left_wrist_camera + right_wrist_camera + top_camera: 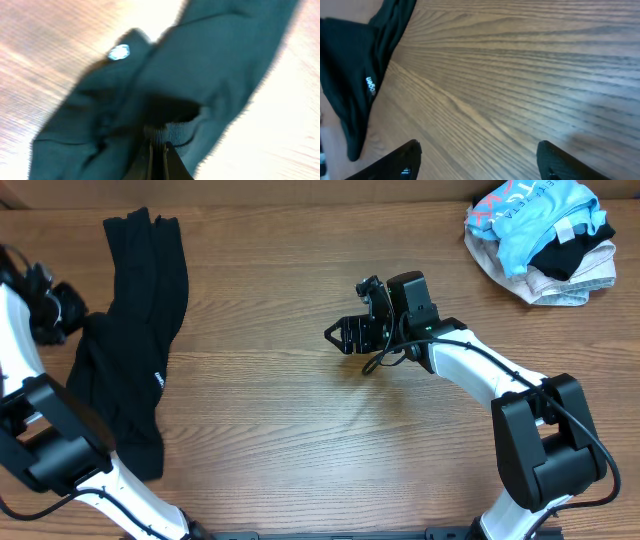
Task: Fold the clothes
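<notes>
Overhead: a black garment (135, 330) lies long and rumpled down the left side of the wooden desk (300, 440), its upper end near the far edge and its lower end by the left arm's base; a small white label (158, 378) shows on it about halfway down, too small to read. The left tool (62, 312) is at the garment's left edge, near the picture's border; from here I cannot tell how its jaws stand. The right tool (340, 337) hangs over bare wood mid-desk, well apart from the garment, jaws spread. A pile (540, 240) of other clothes, light blue, black, pink and white, sits in the far right corner; the light blue piece carries pink lettering, not readable.

Left wrist: the picture is blurred; the garment (200, 75) fills most of it and looks dark teal here, with pale desk on both sides. The left tool (159, 157) has its fingers (148, 162) nearly together at the bottom edge, pinching a ribbed fold of the cloth; the label (119, 52) shows as a pale blob, unreadable.

Right wrist: the right tool (480, 162) stands wide open, its fingers (395, 165) at the bottom corners and nothing between them but wood; the garment (355, 65) lies in the upper left corner; white print on it runs sideways, too small to make out.
</notes>
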You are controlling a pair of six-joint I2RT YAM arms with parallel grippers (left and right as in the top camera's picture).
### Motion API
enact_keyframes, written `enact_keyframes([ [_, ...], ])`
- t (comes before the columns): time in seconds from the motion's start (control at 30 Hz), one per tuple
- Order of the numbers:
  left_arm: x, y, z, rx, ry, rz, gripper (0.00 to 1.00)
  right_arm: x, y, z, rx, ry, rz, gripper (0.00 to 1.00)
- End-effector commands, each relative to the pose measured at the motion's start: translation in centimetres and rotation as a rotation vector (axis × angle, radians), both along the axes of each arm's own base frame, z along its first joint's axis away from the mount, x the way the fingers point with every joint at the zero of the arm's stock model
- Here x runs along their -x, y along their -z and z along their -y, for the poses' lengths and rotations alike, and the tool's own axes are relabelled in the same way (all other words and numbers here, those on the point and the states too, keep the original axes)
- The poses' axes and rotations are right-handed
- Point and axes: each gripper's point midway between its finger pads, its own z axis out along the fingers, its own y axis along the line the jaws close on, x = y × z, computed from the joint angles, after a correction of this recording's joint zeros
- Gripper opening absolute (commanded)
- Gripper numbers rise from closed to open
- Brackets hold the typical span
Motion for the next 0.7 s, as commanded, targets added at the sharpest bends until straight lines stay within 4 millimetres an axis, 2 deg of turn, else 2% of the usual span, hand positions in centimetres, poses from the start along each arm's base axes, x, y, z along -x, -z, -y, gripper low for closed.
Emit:
enact_keyframes([
  [0.0,-3.2,-6.4,4.9,-0.005,0.111,0.134,0.04,0.4,-2.8,-0.8,-0.059,-0.040,0.017,0.72],
  [0.13,-4.7,-11.3,11.3,-0.035,0.252,0.217,0.04,1.3,-5.5,-0.4,-0.067,-0.040,0.040,0.70],
  [0.23,-5.6,-14.8,16.7,-0.056,0.368,0.303,0.04,2.3,-8.7,0.2,-0.074,-0.033,0.083,0.67],
  [0.3,-6.3,-18.4,22.7,-0.071,0.494,0.414,0.04,3.4,-11.8,1.5,-0.046,0.007,0.134,0.67],
  [0.33,-6.4,-19.5,24.6,-0.074,0.533,0.452,0.04,3.8,-12.5,1.9,-0.033,0.021,0.144,0.67],
  [0.37,-6.6,-21.7,28.2,-0.077,0.602,0.531,0.04,4.7,-13.9,2.9,-0.010,0.050,0.166,0.67],
  [0.43,-6.7,-23.9,31.6,-0.078,0.667,0.614,0.04,5.6,-15.2,3.8,0.009,0.074,0.187,0.67],
  [0.57,-6.2,-28.5,36.5,-0.074,0.747,0.773,0.04,7.6,-17.5,5.3,0.027,0.109,0.227,0.68],
  [0.67,-5.5,-32.4,38.7,-0.057,0.760,0.890,0.04,8.6,-18.9,6.1,0.036,0.131,0.257,0.72],
])
